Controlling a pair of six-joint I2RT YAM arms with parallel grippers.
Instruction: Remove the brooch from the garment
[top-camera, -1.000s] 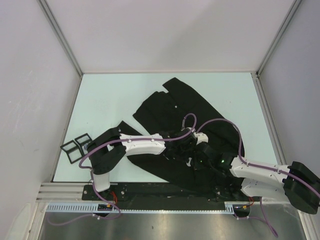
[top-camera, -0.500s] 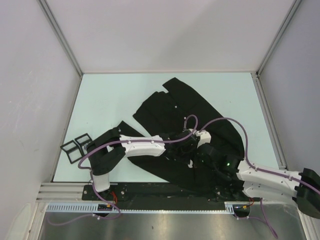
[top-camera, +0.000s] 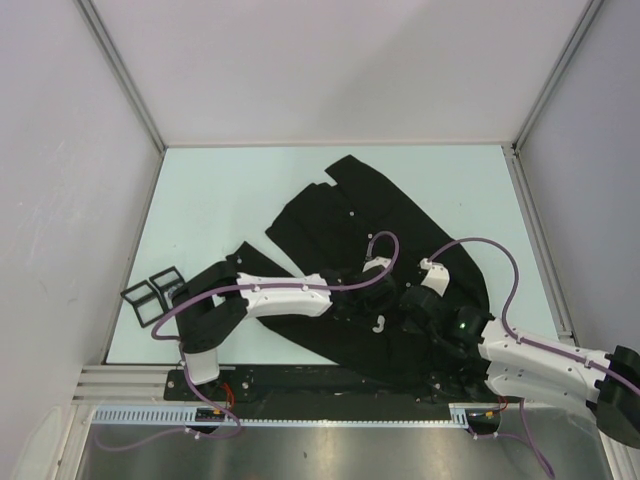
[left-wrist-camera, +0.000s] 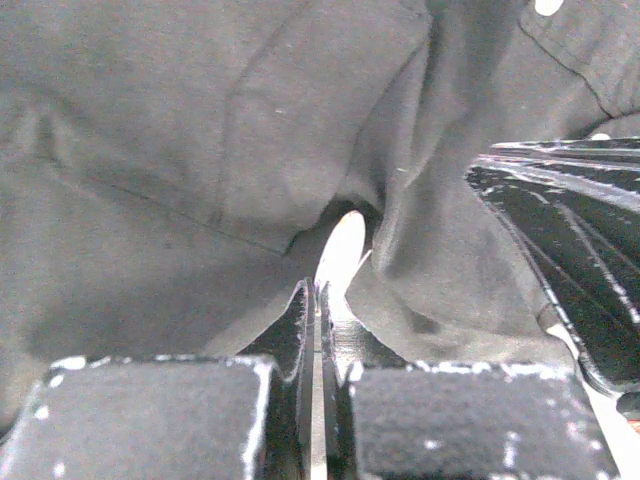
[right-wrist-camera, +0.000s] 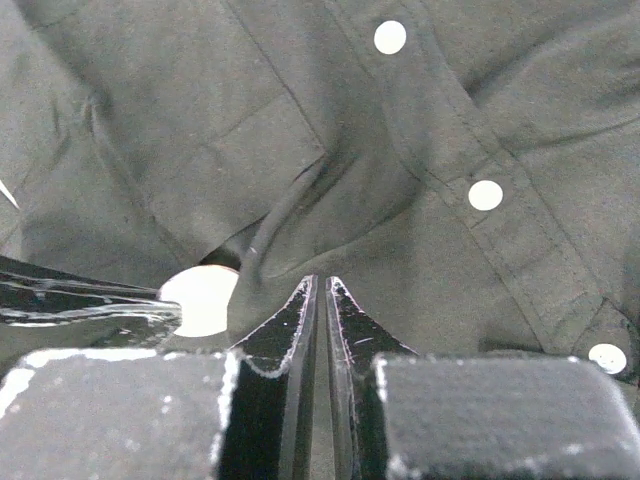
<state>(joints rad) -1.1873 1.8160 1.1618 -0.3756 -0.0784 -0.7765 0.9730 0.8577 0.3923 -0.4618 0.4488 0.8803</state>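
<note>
Over one garment (top-camera: 340, 215), two tools close together: left tool (left-wrist-camera: 318, 300), right tool (right-wrist-camera: 320, 292).

Black frames (top-camera: 150, 293) (a pair) on the pale table (top-camera: 230, 190).

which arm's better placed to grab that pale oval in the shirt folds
Left. The pale oval, likely the brooch, sits straight ahead of the left gripper; for the right gripper it lies off to the side.
</note>
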